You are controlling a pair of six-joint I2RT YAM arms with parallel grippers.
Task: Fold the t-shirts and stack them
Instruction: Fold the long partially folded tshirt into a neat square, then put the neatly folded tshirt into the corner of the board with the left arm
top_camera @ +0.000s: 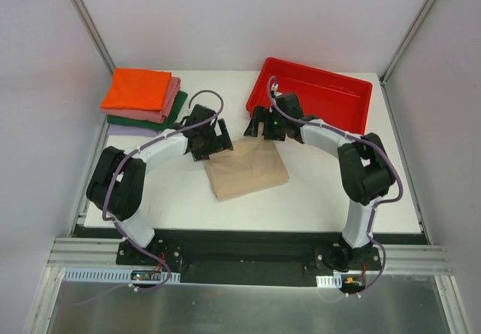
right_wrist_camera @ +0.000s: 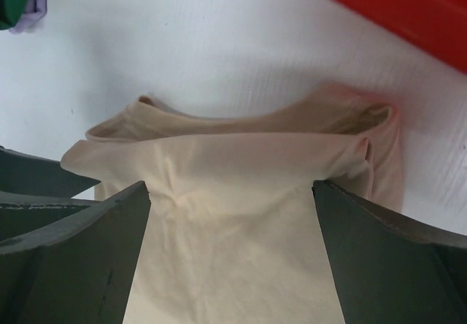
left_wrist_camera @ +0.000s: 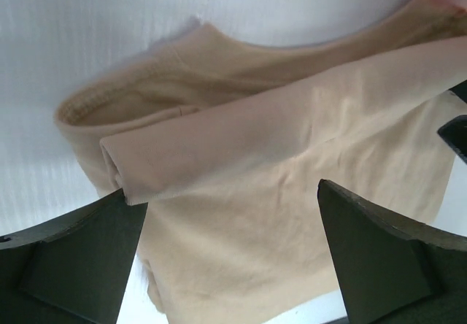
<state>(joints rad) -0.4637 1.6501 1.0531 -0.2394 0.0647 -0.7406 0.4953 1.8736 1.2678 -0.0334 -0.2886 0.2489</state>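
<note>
A beige t-shirt (top_camera: pixel 248 170) lies folded to a small rectangle at the table's middle. Its far edge shows doubled-over layers in the left wrist view (left_wrist_camera: pixel 292 141) and the right wrist view (right_wrist_camera: pixel 241 265). My left gripper (top_camera: pixel 222 140) is open at the shirt's far left corner, jaws wide apart over the cloth (left_wrist_camera: pixel 230 193). My right gripper (top_camera: pixel 254 127) is open at the far right corner, jaws wide apart over the folded edge (right_wrist_camera: pixel 231 185). Neither holds cloth. At the back left is a stack of folded shirts: orange (top_camera: pixel 137 88) on top, then pink (top_camera: pixel 171 101), dark green (top_camera: pixel 179 107) and lavender (top_camera: pixel 129 131).
An empty red plastic tray (top_camera: pixel 316 93) stands at the back right, just behind my right gripper, and shows in the right wrist view (right_wrist_camera: pixel 394 10). The white table (top_camera: pixel 316 206) has bare surface in front of and to the right of the beige shirt.
</note>
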